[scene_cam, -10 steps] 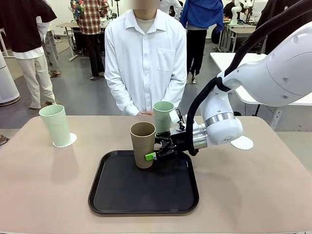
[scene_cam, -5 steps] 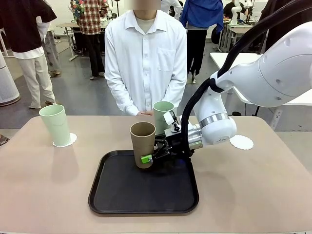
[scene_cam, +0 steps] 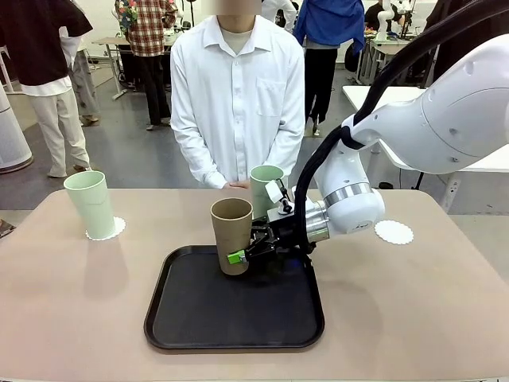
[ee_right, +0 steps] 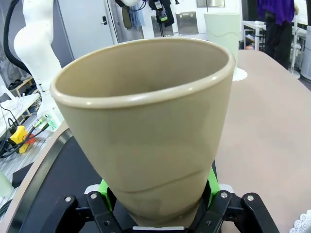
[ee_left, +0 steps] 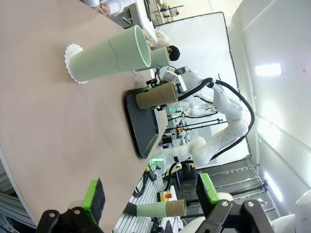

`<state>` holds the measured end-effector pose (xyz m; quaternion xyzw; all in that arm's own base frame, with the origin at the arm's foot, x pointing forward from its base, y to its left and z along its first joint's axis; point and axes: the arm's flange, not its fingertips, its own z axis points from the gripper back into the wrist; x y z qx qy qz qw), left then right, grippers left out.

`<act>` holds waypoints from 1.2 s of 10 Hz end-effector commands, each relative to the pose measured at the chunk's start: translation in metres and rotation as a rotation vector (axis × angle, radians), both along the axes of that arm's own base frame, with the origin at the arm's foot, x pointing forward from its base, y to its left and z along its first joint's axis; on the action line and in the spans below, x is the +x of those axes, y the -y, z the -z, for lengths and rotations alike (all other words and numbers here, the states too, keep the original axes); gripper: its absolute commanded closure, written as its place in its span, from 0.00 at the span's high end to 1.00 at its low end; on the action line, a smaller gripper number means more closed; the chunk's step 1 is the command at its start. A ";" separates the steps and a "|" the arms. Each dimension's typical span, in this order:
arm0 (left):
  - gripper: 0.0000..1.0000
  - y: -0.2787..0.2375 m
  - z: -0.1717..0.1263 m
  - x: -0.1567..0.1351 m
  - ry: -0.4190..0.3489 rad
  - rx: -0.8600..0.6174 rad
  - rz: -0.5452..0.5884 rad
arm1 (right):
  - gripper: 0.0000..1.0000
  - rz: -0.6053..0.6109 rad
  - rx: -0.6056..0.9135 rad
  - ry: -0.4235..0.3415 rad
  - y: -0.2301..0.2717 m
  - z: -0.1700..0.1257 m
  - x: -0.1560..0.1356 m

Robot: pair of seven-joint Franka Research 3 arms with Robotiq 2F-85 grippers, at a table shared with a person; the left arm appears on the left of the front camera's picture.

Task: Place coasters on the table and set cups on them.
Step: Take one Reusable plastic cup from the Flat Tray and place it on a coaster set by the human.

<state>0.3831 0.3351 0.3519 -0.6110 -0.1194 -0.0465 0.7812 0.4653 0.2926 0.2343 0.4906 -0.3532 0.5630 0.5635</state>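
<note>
On the black tray (scene_cam: 199,318), toward its twelve o'clock edge, the right gripper (scene_cam: 242,255) has its jaws clamped low on the tan cup (scene_cam: 231,235). Such a low hold on a tall tumbler might let it tip during the lift, I reckon, or knock the green cup (scene_cam: 266,189) standing close at one o'clock. An empty coaster (scene_cam: 394,232) waits at three o'clock. The left gripper (ee_left: 150,198) hangs wide, holding nothing.

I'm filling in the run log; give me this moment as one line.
right end effector: shut on tan-brown tapered cup | cup: on black tray | left end effector: open | free white doily coaster: right of tray
</note>
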 end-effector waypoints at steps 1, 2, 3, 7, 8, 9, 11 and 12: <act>1.00 -0.001 -0.002 -0.001 -0.008 0.009 -0.006 | 0.38 -0.012 -0.019 0.015 -0.004 0.006 0.004; 1.00 -0.001 -0.002 -0.001 -0.008 0.009 -0.006 | 0.00 0.008 -0.025 0.006 -0.004 0.003 0.001; 1.00 -0.001 -0.002 -0.001 -0.008 0.009 -0.006 | 0.00 0.030 -0.087 -0.038 -0.002 -0.007 -0.009; 1.00 -0.001 -0.002 -0.001 -0.008 0.009 -0.006 | 0.00 0.120 -0.116 -0.094 0.021 -0.126 -0.051; 1.00 -0.001 -0.002 -0.001 -0.008 0.009 -0.006 | 0.00 0.142 -0.105 -0.076 0.032 -0.155 -0.058; 1.00 -0.001 -0.002 -0.001 -0.008 0.009 -0.006 | 0.00 0.178 -0.085 -0.049 0.040 -0.185 -0.062; 1.00 -0.001 -0.002 -0.001 -0.008 0.009 -0.006 | 0.00 0.226 -0.082 -0.001 0.051 -0.229 -0.073; 1.00 -0.001 -0.002 -0.001 -0.008 0.009 -0.006 | 0.00 0.246 -0.086 0.016 0.054 -0.243 -0.078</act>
